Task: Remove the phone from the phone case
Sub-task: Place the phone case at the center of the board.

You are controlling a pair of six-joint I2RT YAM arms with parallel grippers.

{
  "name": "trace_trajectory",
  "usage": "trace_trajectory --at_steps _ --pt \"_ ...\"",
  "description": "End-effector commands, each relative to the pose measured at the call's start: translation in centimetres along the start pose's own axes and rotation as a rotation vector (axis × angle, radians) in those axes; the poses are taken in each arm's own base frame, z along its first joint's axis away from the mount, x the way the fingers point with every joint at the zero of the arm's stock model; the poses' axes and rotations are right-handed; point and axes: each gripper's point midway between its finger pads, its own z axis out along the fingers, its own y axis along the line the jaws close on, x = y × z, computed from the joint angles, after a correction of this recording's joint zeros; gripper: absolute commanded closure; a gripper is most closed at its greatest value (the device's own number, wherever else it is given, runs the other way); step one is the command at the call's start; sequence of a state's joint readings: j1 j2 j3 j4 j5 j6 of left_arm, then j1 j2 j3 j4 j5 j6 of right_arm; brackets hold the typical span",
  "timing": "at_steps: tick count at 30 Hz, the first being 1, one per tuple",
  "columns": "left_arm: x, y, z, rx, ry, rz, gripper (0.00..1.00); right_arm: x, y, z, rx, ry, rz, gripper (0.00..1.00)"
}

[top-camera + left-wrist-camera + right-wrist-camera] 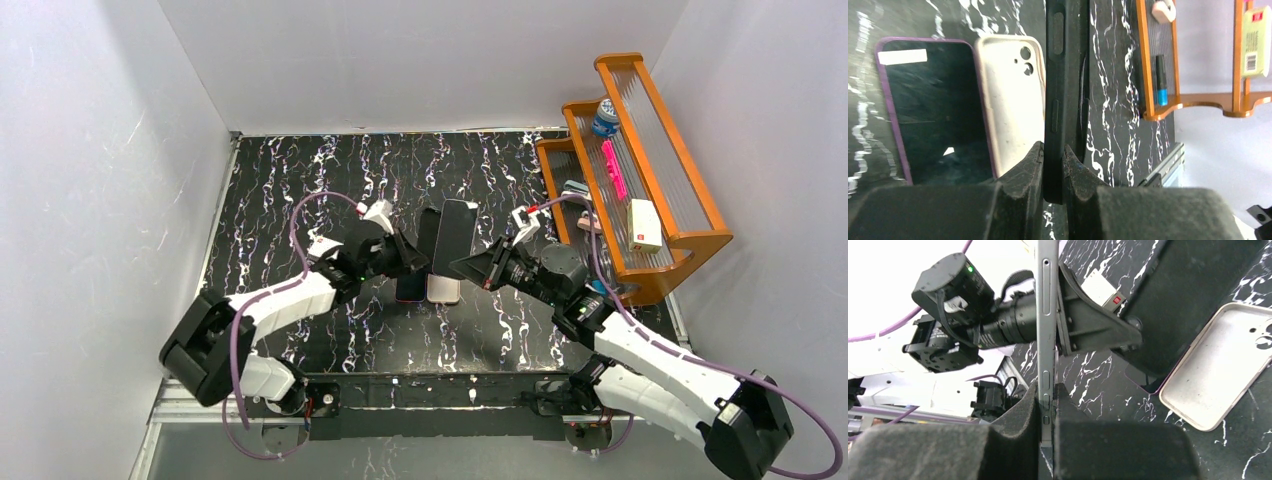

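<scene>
Phone: the slim grey-edged phone is clamped edge-on near its lower end by the right jaws, above the black marbled counter.
Case: the black rubbery phone case is pinched the same way by the left jaws, shut tight on its rim.
Key relation: the phone is held well above the black case, with a clear gap between them. Their long axes both run away from the jaws toward the far wall. In the right wrist view the phone's edge looks bare, so it is already out of the case.
Next move, as I judge it: lower the black case to the counter with the left arm and release it, while the right keeps holding the phone.
Beneath: a purple-rimmed phone and an empty beige case lie flat below, so lowering needs care.
Aside: the orange wooden rack stands to the right, well apart.
</scene>
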State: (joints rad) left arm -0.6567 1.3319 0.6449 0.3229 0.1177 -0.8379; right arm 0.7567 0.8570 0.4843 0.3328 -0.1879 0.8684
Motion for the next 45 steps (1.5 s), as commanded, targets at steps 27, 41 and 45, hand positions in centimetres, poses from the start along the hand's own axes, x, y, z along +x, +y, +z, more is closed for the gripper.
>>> trace_trajectory --at_steps 27,41,45 --pt "8.1 -5.0 8.9 -0.082 0.030 -0.170 0.97 -6.0 2.1 -3.0 0.021 -0.273 -0.109 0.99" --pt "9.6 -5.3 9.4 -0.080 0.061 -0.191 0.94 -6.0 2.2 -3.0 0.020 -0.270 -0.109 0.99" --pt "9.9 -5.4 9.1 -0.075 0.070 -0.193 0.80 -6.0 2.2 -3.0 0.021 -0.271 -0.110 0.99"
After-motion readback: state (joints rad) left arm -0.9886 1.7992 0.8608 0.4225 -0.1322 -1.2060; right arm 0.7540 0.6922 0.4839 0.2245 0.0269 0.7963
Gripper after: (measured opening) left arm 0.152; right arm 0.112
